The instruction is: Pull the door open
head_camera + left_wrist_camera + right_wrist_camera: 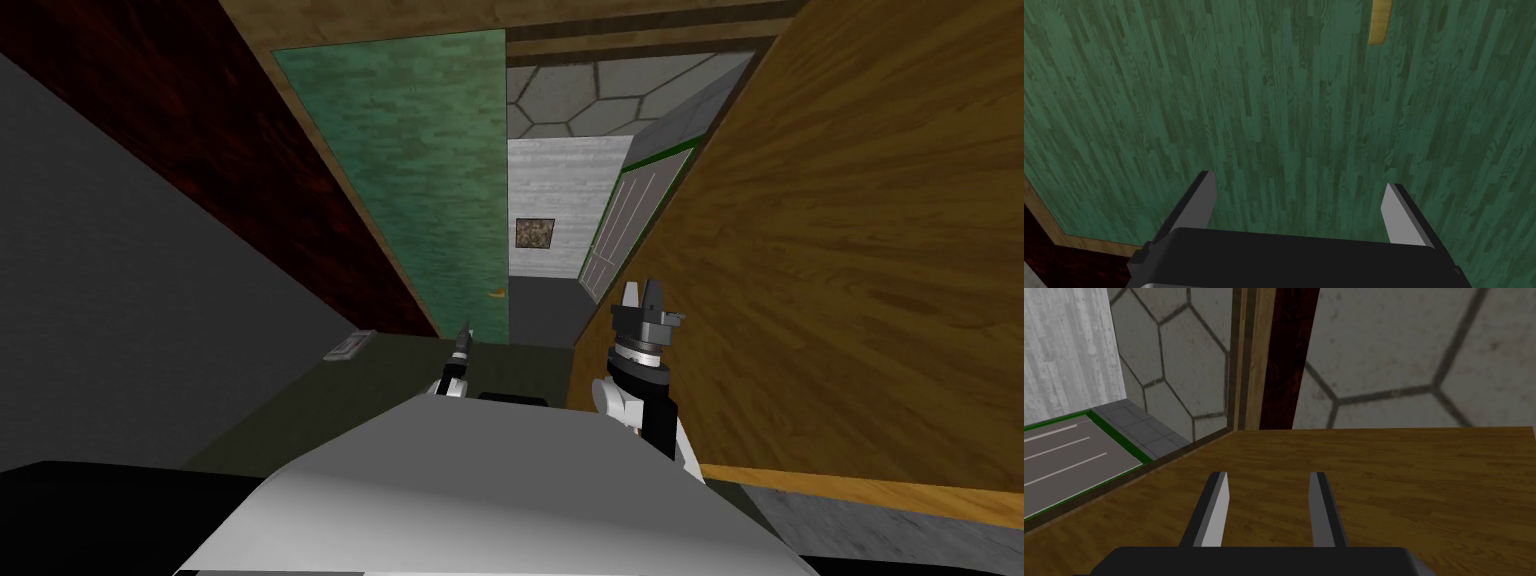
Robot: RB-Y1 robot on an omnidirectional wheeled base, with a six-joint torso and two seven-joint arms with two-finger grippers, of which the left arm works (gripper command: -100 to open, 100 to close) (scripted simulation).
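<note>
A narrow doorway opens onto a white plank wall (600, 95). The green wood-grain door (420, 170) is shut on the left. Its tan handle (1380, 22) lies beyond the left gripper (1299, 181) (jaws spread wide, empty). The right gripper (1269, 475) faces a brown wooden panel (1399, 488), jaws narrowly parted, holding nothing.

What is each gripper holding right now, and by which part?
Nothing. The left gripper is open, facing the green door, short of its handle; the right gripper is empty too.

The left pincer (1299, 179) has grey blades, black body.
</note>
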